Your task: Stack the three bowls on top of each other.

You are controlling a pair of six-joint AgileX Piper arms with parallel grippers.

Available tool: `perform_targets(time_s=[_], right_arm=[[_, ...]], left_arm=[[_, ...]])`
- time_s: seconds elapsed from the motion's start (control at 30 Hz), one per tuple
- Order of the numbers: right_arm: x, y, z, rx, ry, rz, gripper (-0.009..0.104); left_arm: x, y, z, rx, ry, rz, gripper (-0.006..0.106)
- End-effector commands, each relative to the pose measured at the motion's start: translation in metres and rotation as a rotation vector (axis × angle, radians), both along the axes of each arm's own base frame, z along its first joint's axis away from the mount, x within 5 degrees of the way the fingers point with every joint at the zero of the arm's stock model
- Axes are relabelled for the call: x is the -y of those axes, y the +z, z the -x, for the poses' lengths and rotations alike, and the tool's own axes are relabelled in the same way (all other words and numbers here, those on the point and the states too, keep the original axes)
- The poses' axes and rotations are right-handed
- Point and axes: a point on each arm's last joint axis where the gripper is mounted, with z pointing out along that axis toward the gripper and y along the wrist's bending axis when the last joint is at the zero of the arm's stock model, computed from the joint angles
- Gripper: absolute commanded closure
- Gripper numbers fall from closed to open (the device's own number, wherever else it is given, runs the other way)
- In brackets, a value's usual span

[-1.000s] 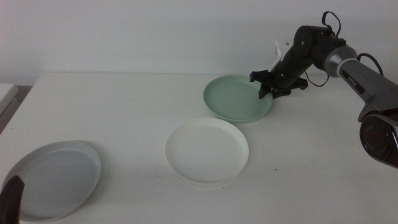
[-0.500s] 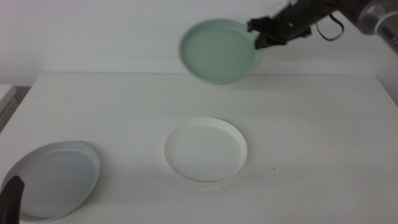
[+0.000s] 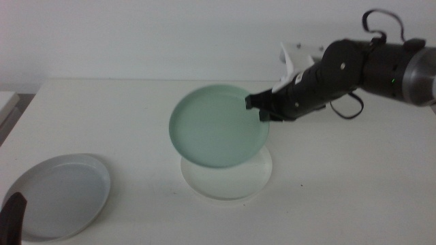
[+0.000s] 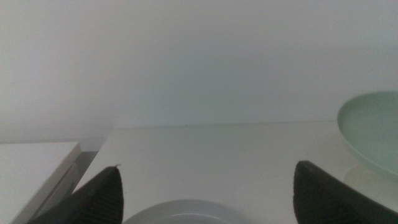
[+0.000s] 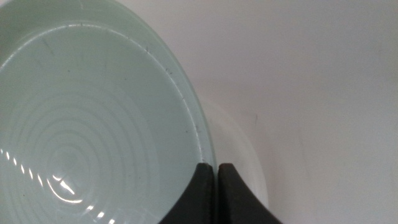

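My right gripper (image 3: 261, 109) is shut on the right rim of the mint green bowl (image 3: 216, 126), holding it tilted in the air just above the white bowl (image 3: 235, 182) in the middle of the table. The right wrist view shows the jaws of that gripper (image 5: 217, 168) pinching the green bowl's (image 5: 87, 124) edge, with the white bowl (image 5: 245, 155) underneath. The pale grey-blue bowl (image 3: 58, 196) lies at the front left. My left gripper (image 3: 12, 216) waits open at the bottom left beside it; its wrist view shows the grey-blue bowl's rim (image 4: 186, 211) between the jaws.
A white piece is mounted on my right arm behind the gripper. A lower white surface (image 4: 31, 168) adjoins the table's left edge.
The right gripper lifted the green bowl from the back right, carried it up and left, and has now lowered it over the white bowl. The left arm stayed still.
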Motion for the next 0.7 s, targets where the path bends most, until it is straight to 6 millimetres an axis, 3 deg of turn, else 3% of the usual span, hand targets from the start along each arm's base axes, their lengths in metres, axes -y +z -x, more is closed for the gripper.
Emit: perform_targets(time_s=[0.0,0.27,0.67], right_arm=[[-0.001,-0.007,0.0,-0.006,-0.028,-0.009,0.098],[-0.002,-0.036,-0.002,-0.11,-0.031,0.029,0.098],[-0.001,-0.049,-0.002,-0.146,-0.031,0.074,0.098]], left_arm=[[0.0,0.001,0.0,0.013,-0.001,0.004,0.007],[0.0,0.001,0.0,0.013,-0.001,0.004,0.007],[0.0,0.001,0.0,0.013,-0.001,0.004,0.007]])
